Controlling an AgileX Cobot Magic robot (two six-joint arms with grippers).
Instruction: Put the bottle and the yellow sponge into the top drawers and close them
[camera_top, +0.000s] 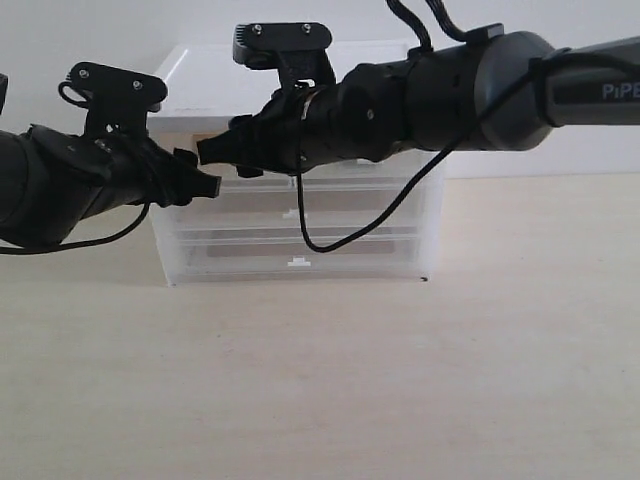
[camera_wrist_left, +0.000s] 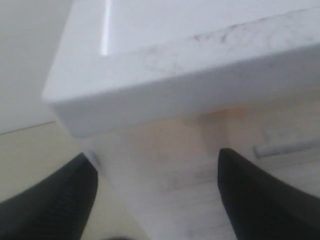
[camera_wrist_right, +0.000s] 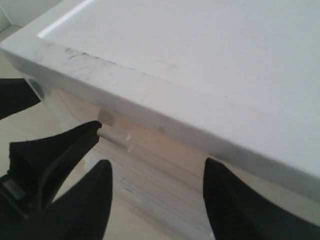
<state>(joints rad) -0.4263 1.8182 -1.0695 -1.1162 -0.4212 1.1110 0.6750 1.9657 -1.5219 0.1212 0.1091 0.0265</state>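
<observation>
The top left drawer fills the left wrist view, its front sitting under the cabinet lid. A faint orange tint, likely the yellow sponge, glows through that front. Its white tab handle lies just beside my left gripper, which is open close to the front. My right gripper is open over the same drawer front, near the tab handle. In the exterior view both grippers crowd the cabinet's upper left. The bottle is hidden. The top right drawer is behind the right arm.
The translucent cabinet stands at the back of a pale wooden table. Two full-width drawers with small handles sit below the top row. A black cable hangs from the right arm across the cabinet front. A fingertip of the left gripper shows in the right wrist view.
</observation>
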